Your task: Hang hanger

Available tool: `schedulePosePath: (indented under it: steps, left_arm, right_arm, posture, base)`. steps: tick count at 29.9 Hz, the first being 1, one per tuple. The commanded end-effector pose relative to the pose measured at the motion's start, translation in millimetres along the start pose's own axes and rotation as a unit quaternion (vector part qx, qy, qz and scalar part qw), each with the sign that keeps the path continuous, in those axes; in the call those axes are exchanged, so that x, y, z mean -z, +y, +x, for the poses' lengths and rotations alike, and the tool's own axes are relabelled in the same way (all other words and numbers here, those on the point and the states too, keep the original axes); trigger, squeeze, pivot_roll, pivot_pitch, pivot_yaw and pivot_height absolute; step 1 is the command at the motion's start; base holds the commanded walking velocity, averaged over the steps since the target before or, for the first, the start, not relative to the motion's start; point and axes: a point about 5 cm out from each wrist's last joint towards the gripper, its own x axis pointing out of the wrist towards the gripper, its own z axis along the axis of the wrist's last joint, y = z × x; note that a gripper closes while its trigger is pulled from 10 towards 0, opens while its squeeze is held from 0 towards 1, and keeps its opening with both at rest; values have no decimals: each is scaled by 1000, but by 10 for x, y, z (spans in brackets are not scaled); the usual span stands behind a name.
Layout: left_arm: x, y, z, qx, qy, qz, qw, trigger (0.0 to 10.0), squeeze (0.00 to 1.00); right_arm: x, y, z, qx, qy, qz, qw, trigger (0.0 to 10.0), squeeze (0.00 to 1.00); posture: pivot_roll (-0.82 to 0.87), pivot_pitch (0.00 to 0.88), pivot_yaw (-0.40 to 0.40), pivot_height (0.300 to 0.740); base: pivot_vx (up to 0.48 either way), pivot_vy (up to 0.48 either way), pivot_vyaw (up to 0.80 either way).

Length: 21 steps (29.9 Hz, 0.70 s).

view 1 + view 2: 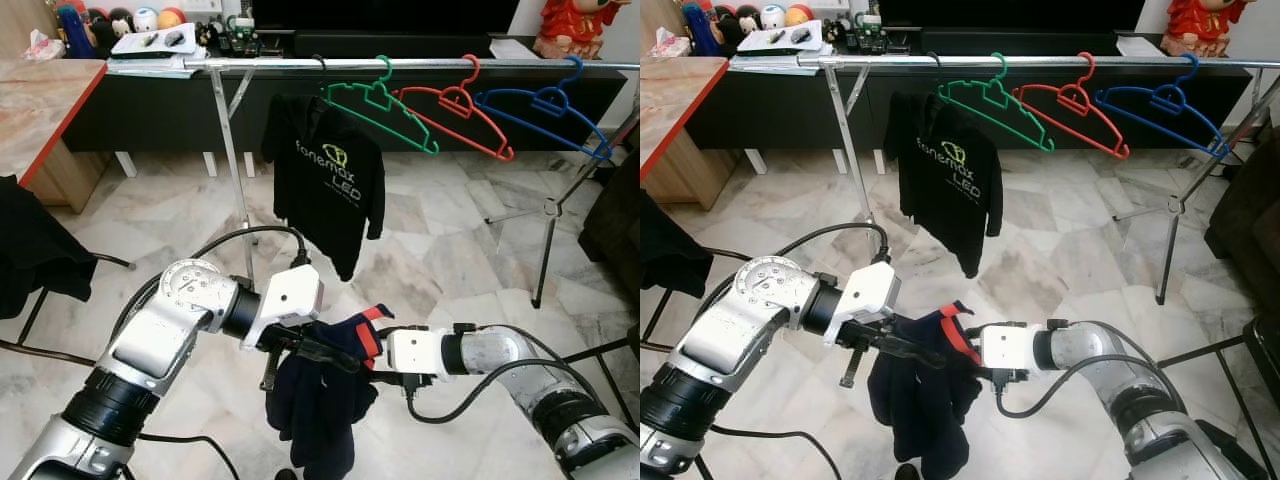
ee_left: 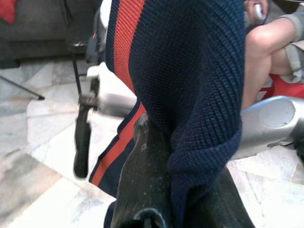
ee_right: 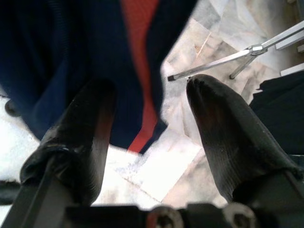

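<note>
A navy knit sweater (image 1: pixel 320 400) with a red stripe hangs in front of me, low over the floor. My left gripper (image 1: pixel 322 352) is shut on its upper part; in the left wrist view the knit (image 2: pixel 199 95) lies pinched between the black fingers (image 2: pixel 142 185). My right gripper (image 1: pixel 965 350) comes in from the right at the red-edged part, open, and its fingers (image 3: pixel 228 123) stand apart with the sweater (image 3: pixel 71 52) just ahead. Farther off, a metal rail (image 1: pixel 420 64) carries a black shirt (image 1: pixel 325 175) and bare green (image 1: pixel 385 108), red (image 1: pixel 460 110) and blue (image 1: pixel 545 110) hangers.
The rack's upright (image 1: pixel 232 170) and right leg (image 1: pixel 548 215) stand on the marble floor. A table (image 1: pixel 40 110) and a chair with a black cloth (image 1: pixel 30 250) are at the left. A low black cabinet (image 1: pixel 150 115) runs behind. A seated person's legs (image 2: pixel 266 52) are nearby.
</note>
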Motion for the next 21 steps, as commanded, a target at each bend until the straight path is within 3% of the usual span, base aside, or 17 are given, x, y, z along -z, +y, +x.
schedulePosePath:
  steps: [1,9,21]
  left_arm:
    - [-165,-15,7,21,-13,31,999,10000,0]
    - [-228,-69,0,39,-19,36,998,10000,0]
    - [-247,-76,-3,42,-20,35,998,10000,0]
  right_arm:
    - [3,-18,-13,10,-3,1,1000,10000,0]
    - [27,9,-18,-2,-7,21,1000,10000,0]
    - [68,102,-76,-62,-49,98,992,10000,0]
  posture:
    - [59,163,21,740]
    - [63,164,25,740]
    - [61,164,27,740]
  base:
    - [0,0,0]
    - [0,0,0]
    - [0,0,0]
